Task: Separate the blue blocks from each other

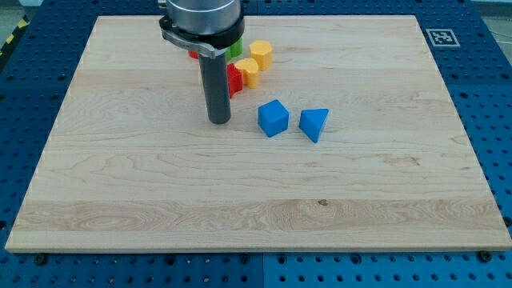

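Observation:
A blue cube (pixel 273 118) and a blue triangular block (pixel 314 123) lie side by side near the board's middle, a small gap between them. My tip (pixel 219 121) rests on the board to the view's left of the blue cube, about a block's width away and not touching it. The rod rises from there to the arm's head at the view's top.
A cluster sits just behind the rod: a red block (pixel 234 78), two yellow blocks (pixel 249 71) (pixel 262 54) and a green block (pixel 237 47), partly hidden by the arm. The wooden board (pixel 120 200) lies on a blue perforated table.

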`<control>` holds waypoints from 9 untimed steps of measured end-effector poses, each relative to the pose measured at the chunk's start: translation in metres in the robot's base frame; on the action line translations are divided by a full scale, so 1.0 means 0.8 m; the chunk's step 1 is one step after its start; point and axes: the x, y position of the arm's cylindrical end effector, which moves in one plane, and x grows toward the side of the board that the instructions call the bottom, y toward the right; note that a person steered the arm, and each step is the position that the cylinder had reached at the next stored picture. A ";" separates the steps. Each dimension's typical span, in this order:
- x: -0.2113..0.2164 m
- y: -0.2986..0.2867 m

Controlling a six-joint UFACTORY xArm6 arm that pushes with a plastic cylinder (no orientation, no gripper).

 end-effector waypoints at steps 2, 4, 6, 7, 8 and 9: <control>-0.003 0.063; -0.006 0.096; -0.012 0.096; -0.016 0.096; -0.016 0.107; -0.016 0.124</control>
